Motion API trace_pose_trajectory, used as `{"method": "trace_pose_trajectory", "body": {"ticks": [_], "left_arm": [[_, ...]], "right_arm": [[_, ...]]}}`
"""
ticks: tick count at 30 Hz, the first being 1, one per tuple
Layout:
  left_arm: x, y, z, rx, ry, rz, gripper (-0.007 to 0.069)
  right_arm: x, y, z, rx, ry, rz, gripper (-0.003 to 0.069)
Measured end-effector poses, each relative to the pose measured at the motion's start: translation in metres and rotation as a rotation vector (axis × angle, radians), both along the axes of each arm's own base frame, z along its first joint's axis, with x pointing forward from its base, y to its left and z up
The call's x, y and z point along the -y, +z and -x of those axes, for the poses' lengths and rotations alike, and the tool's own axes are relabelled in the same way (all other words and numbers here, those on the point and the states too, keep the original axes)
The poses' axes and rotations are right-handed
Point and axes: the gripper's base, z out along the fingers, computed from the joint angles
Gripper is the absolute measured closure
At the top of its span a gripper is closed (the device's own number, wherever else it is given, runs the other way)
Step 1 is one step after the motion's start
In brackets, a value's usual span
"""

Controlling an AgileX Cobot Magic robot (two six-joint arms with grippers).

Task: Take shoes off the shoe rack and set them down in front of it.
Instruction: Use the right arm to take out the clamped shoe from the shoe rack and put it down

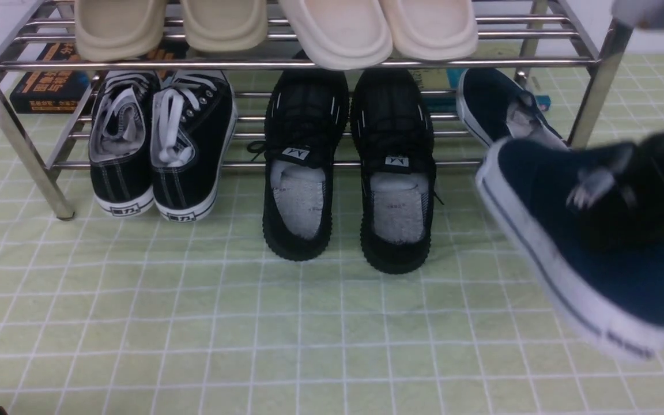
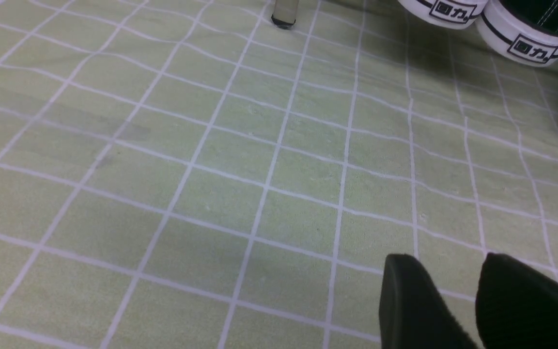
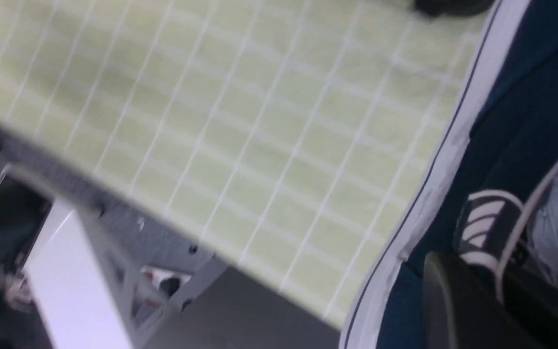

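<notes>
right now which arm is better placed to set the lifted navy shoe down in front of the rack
Right. The right gripper is shut on the navy shoe, lifted over the mat near the shoe rack. The left gripper is open and empty, over bare mat well in front of the black canvas sneakers.

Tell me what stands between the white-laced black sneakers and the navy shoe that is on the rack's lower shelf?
The black knit pair, stuffed with paper, stands side by side between them; the front view shows it.
</notes>
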Motion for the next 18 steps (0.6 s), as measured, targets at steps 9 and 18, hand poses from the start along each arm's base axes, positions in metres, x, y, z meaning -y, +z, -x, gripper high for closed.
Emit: {"method": "trace_pose_trajectory", "body": {"ticks": [9, 18], "left_arm": [[0.000, 0.000, 0.000, 0.000, 0.000, 0.000, 0.0385], [0.000, 0.000, 0.000, 0.000, 0.000, 0.000, 0.0385]], "right_arm": [[-0.041, -0.022, 0.041, -0.076, 0.250, 0.041, 0.0618], [-0.134, -0.080, 0.044, -0.039, 0.250, 0.086, 0.0618]]}}
